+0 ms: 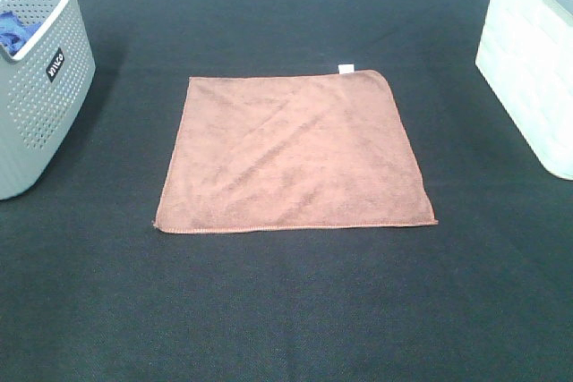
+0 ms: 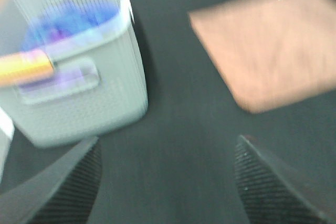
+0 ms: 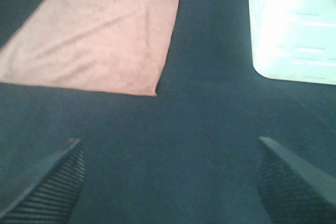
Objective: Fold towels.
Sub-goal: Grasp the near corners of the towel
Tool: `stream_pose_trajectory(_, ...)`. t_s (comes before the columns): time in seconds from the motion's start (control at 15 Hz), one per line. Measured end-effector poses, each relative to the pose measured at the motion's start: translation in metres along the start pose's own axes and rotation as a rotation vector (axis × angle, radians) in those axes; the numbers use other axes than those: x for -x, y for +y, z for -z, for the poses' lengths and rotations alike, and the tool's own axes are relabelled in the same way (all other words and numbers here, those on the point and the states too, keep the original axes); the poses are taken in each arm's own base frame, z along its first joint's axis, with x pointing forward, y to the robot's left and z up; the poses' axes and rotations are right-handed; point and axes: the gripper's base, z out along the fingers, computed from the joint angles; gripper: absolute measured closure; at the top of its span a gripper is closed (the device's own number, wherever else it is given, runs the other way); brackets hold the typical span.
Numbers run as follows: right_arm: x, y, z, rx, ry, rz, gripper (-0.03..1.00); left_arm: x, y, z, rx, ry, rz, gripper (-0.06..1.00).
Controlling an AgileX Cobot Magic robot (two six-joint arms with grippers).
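Note:
A reddish-brown square towel lies flat and unfolded in the middle of the dark table, with a small white tag at its far edge. It also shows in the left wrist view, blurred, and in the right wrist view. Neither arm appears in the high view. My left gripper is open and empty over bare table between the grey basket and the towel. My right gripper is open and empty over bare table, short of the towel's near right corner.
A grey perforated basket holding a blue cloth stands at the left; it shows blurred in the left wrist view. A white bin stands at the right edge, also in the right wrist view.

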Motion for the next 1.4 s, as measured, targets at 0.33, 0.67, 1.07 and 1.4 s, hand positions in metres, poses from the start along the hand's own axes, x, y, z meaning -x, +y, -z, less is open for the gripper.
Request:
stream_pose_trajectory(0.33, 0.027, -0.006, -0.027, -0.004, -0.002, -0.067, 0.25, 0.015, 0.003, -0.018, 0.0, -0.116, 0.157, 0.3)
stream_pose_trajectory(0.67, 0.06, -0.013, -0.08, 0.026, -0.002, -0.205, 0.28, 0.025, 0.002, -0.09, -0.096, 0.168, 0.358, 0.3)
stream_pose_trajectory(1.07, 0.063, -0.022, -0.162, 0.049, 0.352, -0.192, 0.28, 0.006, 0.002, -0.179, -0.104, 0.446, 0.551, 0.3)
stream_pose_trajectory(1.4, 0.047, -0.028, -0.261, 0.124, 0.683, -0.29, 0.28, -0.046, -0.011, -0.274, -0.214, 0.759, 0.636, 0.3)
